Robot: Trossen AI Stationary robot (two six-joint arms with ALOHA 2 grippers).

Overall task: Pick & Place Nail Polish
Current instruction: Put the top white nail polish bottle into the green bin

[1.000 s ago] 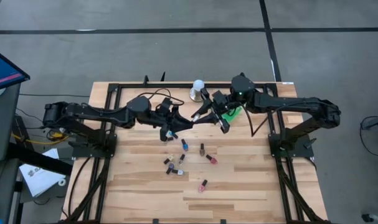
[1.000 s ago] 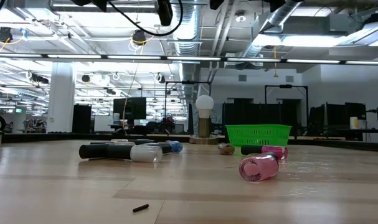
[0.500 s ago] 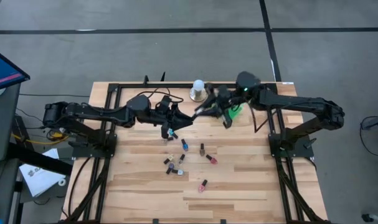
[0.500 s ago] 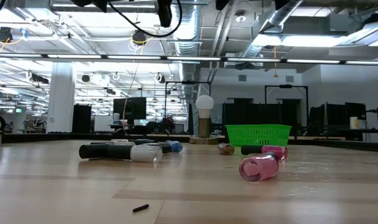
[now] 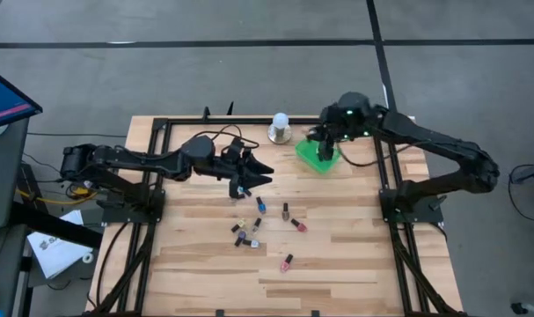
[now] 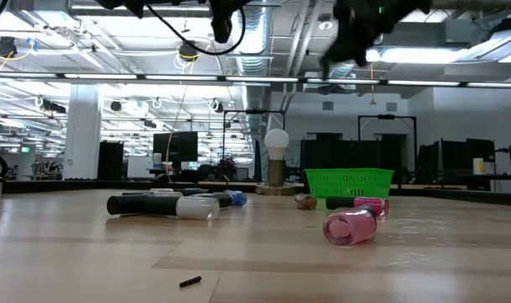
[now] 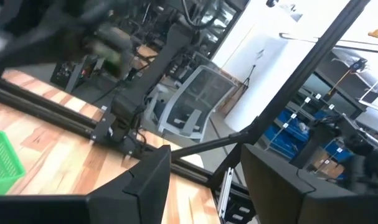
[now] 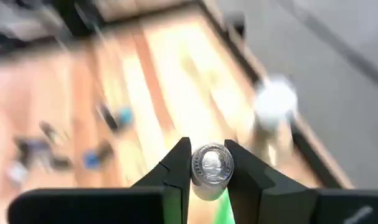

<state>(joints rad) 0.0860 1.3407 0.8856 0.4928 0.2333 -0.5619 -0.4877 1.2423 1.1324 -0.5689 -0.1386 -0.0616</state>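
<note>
My right gripper (image 5: 325, 146) (image 8: 208, 149) hangs over the green basket (image 5: 312, 160) at the table's far side, shut on one small nail polish bottle (image 8: 210, 167), seen end-on as a round silvery face. My left gripper (image 5: 261, 167) (image 7: 205, 155) hovers left of the basket, open and with nothing between its fingers. Several more nail polish bottles (image 5: 260, 205) lie on their sides around the middle of the table; a pink one (image 6: 350, 227) lies nearest the low camera. My right gripper pinches the bottle's two opposite sides (image 8: 194, 169) between its two fingers. The fingers slant down from above. The bottle points its round end back toward the wrist and is lifted clear, above the basket (image 8: 220, 213).
A white-domed object on a metal base (image 5: 279, 129) stands at the far edge just left of the basket. A black frame (image 5: 161, 123) runs around the table's sides. Bare wood lies near the front edge (image 5: 337, 282). A small dark bit (image 6: 189, 281) lies near the low camera.
My right gripper has drawn away from my left gripper and swung toward the table's right and far edge, carrying the bottle to above the green basket. My left gripper has opened and stayed nearly where it was.
</note>
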